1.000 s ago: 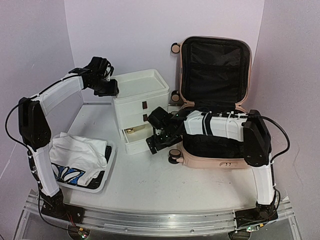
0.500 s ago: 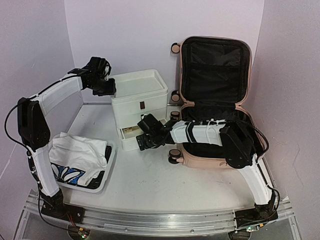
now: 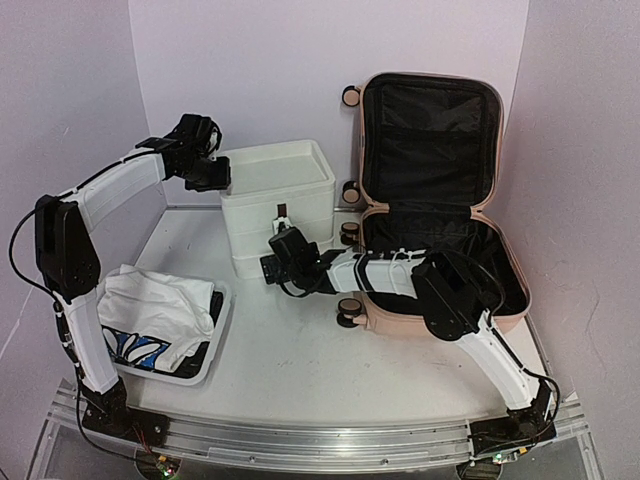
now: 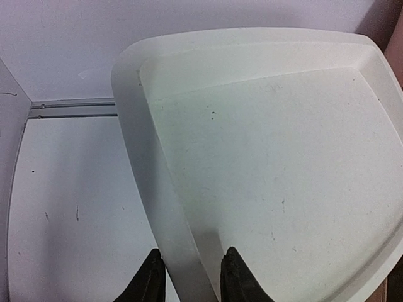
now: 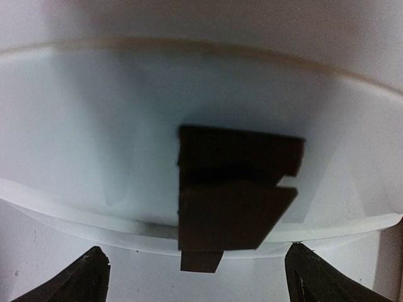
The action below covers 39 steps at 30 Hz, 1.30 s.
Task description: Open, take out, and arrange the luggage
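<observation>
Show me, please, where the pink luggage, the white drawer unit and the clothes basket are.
luggage [image 3: 430, 140]: top external view, black lining of the raised lid.
drawer unit [image 3: 280, 172]: top external view, its flat top tray.
basket [image 3: 224, 312]: top external view, rim nearest the drawers.

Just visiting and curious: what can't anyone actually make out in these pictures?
- Left wrist: left gripper cut off by the bottom edge; whether it pinches the drawer unit rim is unclear.
- Right wrist: dark handle blurred.
- Top view: right arm hides part of the luggage inside.
</observation>
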{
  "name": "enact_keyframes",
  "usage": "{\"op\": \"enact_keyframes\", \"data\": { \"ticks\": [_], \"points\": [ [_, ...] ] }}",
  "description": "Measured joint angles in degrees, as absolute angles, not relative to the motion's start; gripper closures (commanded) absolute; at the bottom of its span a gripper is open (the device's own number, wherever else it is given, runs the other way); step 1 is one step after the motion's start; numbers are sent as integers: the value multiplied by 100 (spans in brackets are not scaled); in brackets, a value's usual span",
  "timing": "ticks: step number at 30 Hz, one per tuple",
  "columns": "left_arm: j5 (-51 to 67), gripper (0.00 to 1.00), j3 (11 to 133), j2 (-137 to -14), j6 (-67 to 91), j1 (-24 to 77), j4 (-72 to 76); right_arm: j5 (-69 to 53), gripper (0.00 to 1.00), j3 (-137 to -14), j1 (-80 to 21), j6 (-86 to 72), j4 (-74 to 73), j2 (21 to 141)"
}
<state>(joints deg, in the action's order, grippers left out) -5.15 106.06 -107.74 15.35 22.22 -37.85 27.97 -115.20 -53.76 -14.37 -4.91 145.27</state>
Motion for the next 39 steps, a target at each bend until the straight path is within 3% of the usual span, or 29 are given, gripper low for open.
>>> {"op": "enact_keyframes", "data": {
  "ticks": [12, 26, 32, 39],
  "points": [
    [-875, 79, 10409, -10718, 1612, 2224, -3492, 2956, 2, -11928, -5376, -1264, 235, 15028],
    [-1551, 84, 9896, -10313, 1706, 2220, -3439, 1752, 2, -11990, -5341, -1310, 497, 15168],
    [-1712, 84, 9640, -10086, 1708, 2062, -3472, 1481, 2, -11996, -5339, -1343, 436, 15172],
    [-1673, 77, 9325, -9760, 1533, 1678, -3623, 1433, 2, -11601, -5319, -1319, 368, 15017]
  ]
}}
